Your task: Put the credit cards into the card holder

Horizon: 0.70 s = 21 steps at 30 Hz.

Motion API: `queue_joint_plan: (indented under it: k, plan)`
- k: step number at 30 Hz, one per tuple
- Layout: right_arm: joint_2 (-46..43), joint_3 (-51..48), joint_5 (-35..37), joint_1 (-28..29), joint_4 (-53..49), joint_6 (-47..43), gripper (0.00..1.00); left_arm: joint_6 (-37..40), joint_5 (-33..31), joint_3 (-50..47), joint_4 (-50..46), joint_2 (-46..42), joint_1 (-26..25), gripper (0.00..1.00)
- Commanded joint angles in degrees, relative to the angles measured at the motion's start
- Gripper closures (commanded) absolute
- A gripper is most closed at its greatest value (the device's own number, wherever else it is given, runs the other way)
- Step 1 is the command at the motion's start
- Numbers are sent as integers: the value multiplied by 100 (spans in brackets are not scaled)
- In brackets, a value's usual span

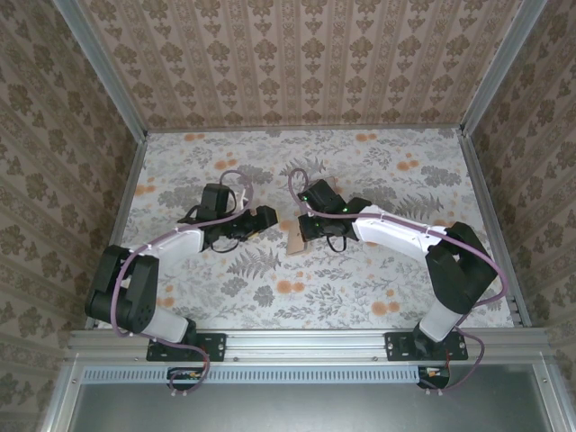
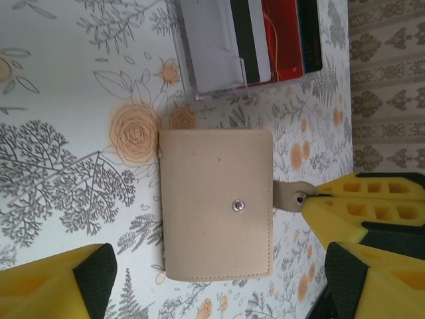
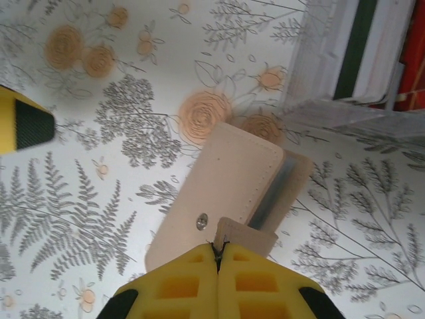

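Near the middle of the table (image 1: 405,297), the tan card holder (image 2: 218,203) lies face up with its stud (image 2: 237,206) showing. Just beyond it stands a clear tray (image 2: 199,80), and the credit cards (image 2: 265,40) sit inside it side by side: white, dark and red. The right gripper (image 3: 218,249) is pinched tight on the holder's closing tab (image 2: 292,195). The left gripper (image 2: 219,282) hangs spread wide over the holder, one finger on each side, gripping nothing. A narrow strip of tabletop separates the holder from the tray's wall. The other sides are bare floral surface, and the table's metal rim is well apart. The cards are cut off by the frame, so their number cannot be told. Of the holder's inside, the right wrist view gives a grey-blue sliver (image 3: 272,196).
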Motion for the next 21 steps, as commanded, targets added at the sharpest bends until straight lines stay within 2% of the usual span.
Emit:
queue_joint_plan:
  k: [1,6,12,13,21]
  plan:
    - [-298,-168,-336,-69,480,357,100,329,-15,246,-401,32,-146,14]
    - [-468,-465,-620,-212,932,661,100,689,-368,378,-771,153,-324,14]
    - [-579,-577,-844,-334,1085,781,100,627,-342,432,-587,417,-321,14]
    - [-577,-560,-885,-346,1065,781,100,628,-351,471,-587,470,-493,14]
    - [-632,-595,-969,-369,1127,855,100,677,-393,750,-658,658,-617,16]
